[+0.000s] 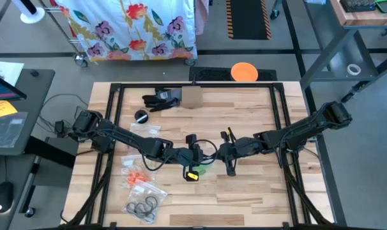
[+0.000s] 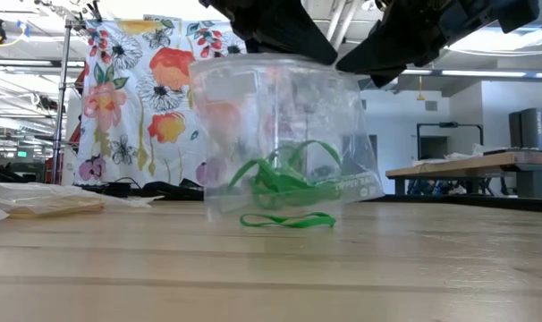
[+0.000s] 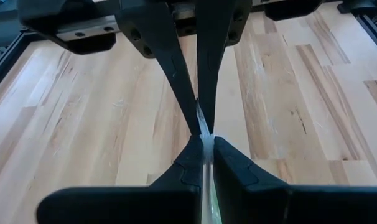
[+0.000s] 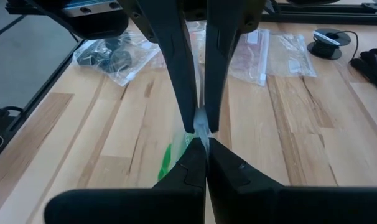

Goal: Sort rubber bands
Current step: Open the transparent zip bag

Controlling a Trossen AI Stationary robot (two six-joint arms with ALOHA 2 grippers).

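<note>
- Two dark robot arms met over the middle of a pale wooden table (image 1: 257,191), seen from above.
- The left gripper (image 3: 204,134) was pinched shut on the top edge of a clear plastic zip bag (image 2: 280,134); the right gripper (image 4: 201,134) was shut on that same edge from the opposite side, fingertips almost touching the other pair.
- The bag hung between them, its bottom resting on the table near the front centre.
- Inside it lay a tangle of green rubber bands (image 2: 284,179); one green band (image 2: 287,220) lay flat at the bag's base, and I could not tell whether it was inside or just outside.
- Judging by this, the greens looked gathered and the bag was perhaps being sealed or pulled open.
- Other sorting looked done: on the left front of the table lay a bag of orange bands (image 1: 139,178), a bag of dark bands (image 1: 142,207) nearest the front edge, and a further clear bag (image 1: 131,160) whose contents I could not make out.
- No loose bands showed elsewhere, though small ones could escape notice.
- Away from the work, at the far side, sat a black glove (image 1: 160,99), a small cardboard box (image 1: 192,98) and a round black object (image 1: 141,116); black cables (image 1: 209,150) looped close to the grippers and could snag.
</note>
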